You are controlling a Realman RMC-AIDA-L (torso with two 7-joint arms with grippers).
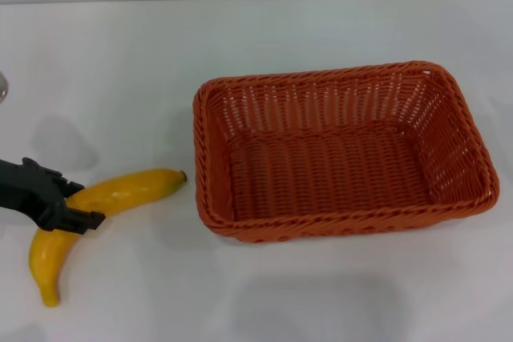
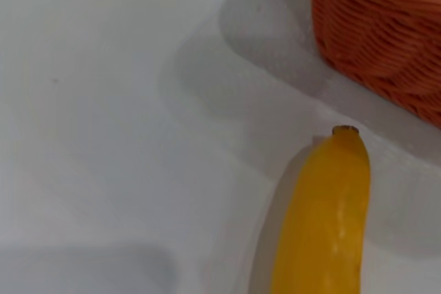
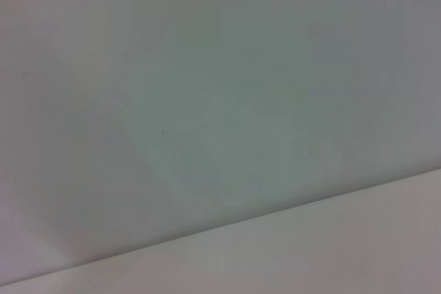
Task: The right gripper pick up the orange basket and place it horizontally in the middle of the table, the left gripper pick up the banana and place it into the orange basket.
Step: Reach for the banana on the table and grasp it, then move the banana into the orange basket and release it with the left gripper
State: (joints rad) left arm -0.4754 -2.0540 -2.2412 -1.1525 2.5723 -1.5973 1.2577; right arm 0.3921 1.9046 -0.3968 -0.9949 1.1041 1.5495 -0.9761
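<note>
Left end effector [image 1: 62, 204] over banana [image 1: 120, 192] mid-body, grip state unclear; orange basket [image 1: 341, 154] close to the banana's tip, bare white surface [image 1: 120, 62] between.

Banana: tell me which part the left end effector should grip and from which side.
Grip the banana at its thick middle, coming from above with the fingers across its width. It lies flat on the table, so its sides are free. The left end effector is already over that stretch.
</note>
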